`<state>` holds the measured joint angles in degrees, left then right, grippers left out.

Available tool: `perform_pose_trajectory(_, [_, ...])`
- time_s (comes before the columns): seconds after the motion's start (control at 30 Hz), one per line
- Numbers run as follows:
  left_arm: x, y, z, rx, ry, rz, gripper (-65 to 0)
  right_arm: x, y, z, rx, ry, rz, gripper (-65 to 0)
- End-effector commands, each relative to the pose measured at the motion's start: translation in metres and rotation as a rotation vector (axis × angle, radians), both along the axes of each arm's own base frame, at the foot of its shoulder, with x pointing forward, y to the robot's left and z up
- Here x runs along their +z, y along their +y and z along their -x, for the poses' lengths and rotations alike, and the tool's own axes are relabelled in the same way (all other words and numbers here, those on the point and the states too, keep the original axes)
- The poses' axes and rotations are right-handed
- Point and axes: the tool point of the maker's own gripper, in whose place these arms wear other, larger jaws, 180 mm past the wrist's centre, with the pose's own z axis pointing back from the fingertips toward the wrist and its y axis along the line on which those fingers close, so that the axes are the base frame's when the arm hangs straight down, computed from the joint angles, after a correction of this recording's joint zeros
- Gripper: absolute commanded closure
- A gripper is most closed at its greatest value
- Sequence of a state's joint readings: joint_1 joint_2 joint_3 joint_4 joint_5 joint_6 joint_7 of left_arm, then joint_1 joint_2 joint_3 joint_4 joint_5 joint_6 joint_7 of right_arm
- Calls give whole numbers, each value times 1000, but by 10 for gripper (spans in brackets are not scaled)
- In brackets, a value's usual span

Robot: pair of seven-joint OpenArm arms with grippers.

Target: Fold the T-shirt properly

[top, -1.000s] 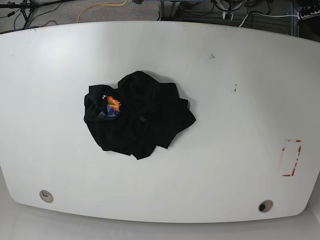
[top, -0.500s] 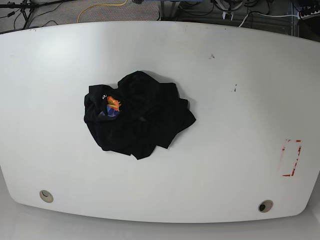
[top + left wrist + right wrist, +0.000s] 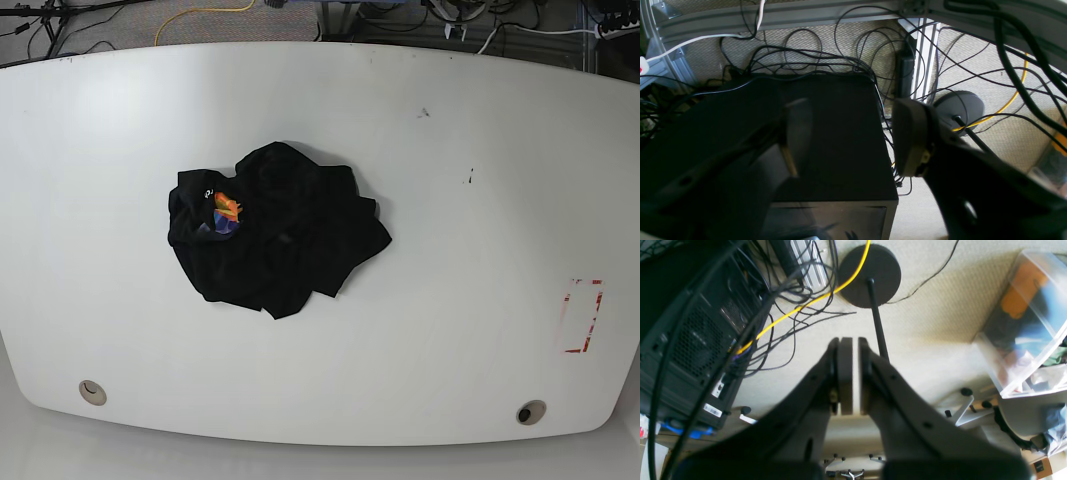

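Bright, even light on the table (image 3: 480, 300), its edges bowed; wrist views dim, foregrounds blurred.

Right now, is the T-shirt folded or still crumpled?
Crumpled: the black T-shirt lies bunched in an uneven heap on the white table.

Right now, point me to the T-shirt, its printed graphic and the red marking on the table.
T-shirt (image 3: 290, 235): base view, middle of the crumpled black fabric.
Printed graphic (image 3: 227, 212): base view, on the orange patch.
Red marking (image 3: 583, 316): base view, middle of the rectangle near the table's right edge.
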<state>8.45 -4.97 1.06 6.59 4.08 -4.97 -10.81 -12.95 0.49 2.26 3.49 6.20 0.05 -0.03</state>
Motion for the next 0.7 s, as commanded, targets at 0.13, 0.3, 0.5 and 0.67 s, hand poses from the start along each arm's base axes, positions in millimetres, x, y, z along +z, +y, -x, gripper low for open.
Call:
perform_pose_trajectory(0.13, [0, 3, 0, -2, -3, -3, -351, 1, 0, 3, 2, 8, 0, -23])
perform_pose_trajectory(0.3, [0, 2, 0, -1, -3, -2, -351, 0, 0, 1, 2, 5, -1, -23])
perform_pose_trajectory(0.5, [1, 2, 0, -7, -5, -2, -352, 2, 1, 7, 1, 18, 0, -23])
perform_pose_trajectory(0.67, [1, 1, 2, -5, -5, -1, -350, 2, 0, 7, 3, 15, 2, -22])
